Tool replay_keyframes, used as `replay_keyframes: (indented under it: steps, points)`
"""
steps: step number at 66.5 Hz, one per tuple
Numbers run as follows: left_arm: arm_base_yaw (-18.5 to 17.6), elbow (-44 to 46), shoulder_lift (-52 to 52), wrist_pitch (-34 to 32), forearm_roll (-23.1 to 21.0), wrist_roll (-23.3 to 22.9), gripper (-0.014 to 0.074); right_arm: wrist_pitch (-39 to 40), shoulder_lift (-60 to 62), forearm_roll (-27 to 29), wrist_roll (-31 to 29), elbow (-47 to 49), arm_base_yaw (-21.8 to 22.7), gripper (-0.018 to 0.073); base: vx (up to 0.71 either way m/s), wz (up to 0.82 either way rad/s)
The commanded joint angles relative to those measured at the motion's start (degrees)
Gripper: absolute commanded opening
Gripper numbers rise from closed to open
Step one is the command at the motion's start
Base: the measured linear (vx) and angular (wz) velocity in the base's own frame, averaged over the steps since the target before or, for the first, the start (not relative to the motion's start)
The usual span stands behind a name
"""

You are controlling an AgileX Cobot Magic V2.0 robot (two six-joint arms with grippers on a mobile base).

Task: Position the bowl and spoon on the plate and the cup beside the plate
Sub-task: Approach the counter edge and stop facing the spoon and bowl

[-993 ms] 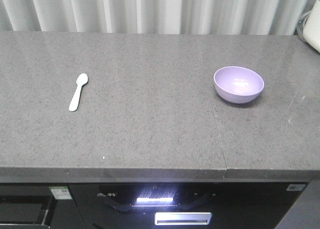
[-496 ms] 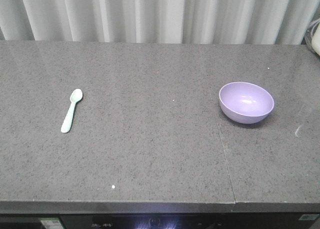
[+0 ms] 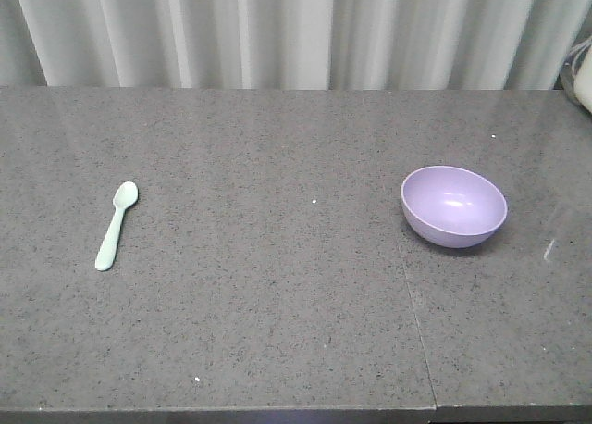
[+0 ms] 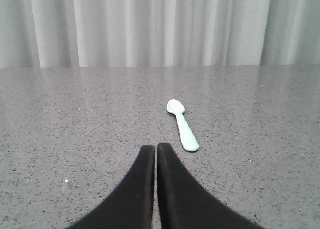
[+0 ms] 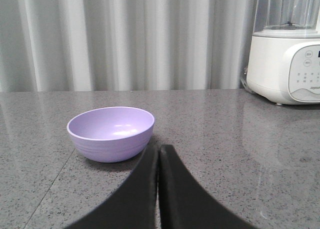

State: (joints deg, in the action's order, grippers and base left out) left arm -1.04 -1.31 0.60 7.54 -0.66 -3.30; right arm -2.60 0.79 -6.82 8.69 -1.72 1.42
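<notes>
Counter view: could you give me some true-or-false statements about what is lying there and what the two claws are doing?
1. The spoon lies flat on the counter. True.
2. The spoon is inside the bowl. False: the bowl is empty, far from the spoon.
3. The left gripper is shut and empty. True.
4. The right gripper grips the bowl. False: it is shut, short of the bowl, touching nothing.
5. A white blender stands on the counter. True.
</notes>
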Motion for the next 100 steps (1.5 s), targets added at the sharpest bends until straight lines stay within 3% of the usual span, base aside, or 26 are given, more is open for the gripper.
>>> replay_keyframes:
  steps: [1,100]
  points:
    - [-0.4,1.0,0.8,-3.8,-0.2,-0.1,-0.0006,4.1,0.3,-0.5,-0.3,-0.4,-0.1,-0.0006,0.02,-0.01]
    - [-0.4,1.0,0.8,-3.8,-0.2,-0.1,-0.0006,4.3,0.3,-0.5,-0.3,-0.4,0.0,-0.0006,0.00,0.00]
